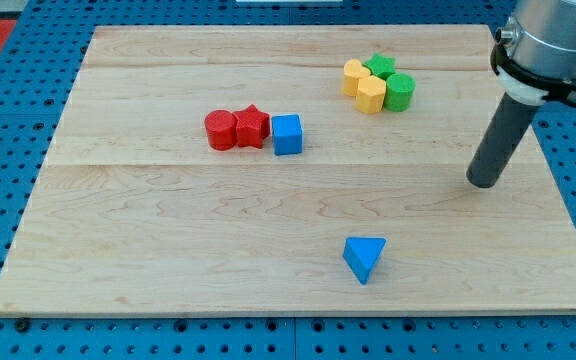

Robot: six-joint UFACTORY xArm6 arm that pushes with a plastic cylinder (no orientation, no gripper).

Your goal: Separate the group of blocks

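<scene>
My tip [485,181] rests on the board at the view's right, below and to the right of a tight cluster near the view's top. That cluster holds a yellow block [355,76], a green block [379,67], a second yellow block [371,95] and a green cylinder [400,92], all touching. At centre left a red cylinder [221,130], a red star [252,126] and a blue cube [287,134] sit in a touching row. A blue triangle [364,258] lies alone near the view's bottom.
The wooden board [168,250] lies on a blue perforated table [8,120]. The arm's grey body [553,45] stands over the board's top right corner.
</scene>
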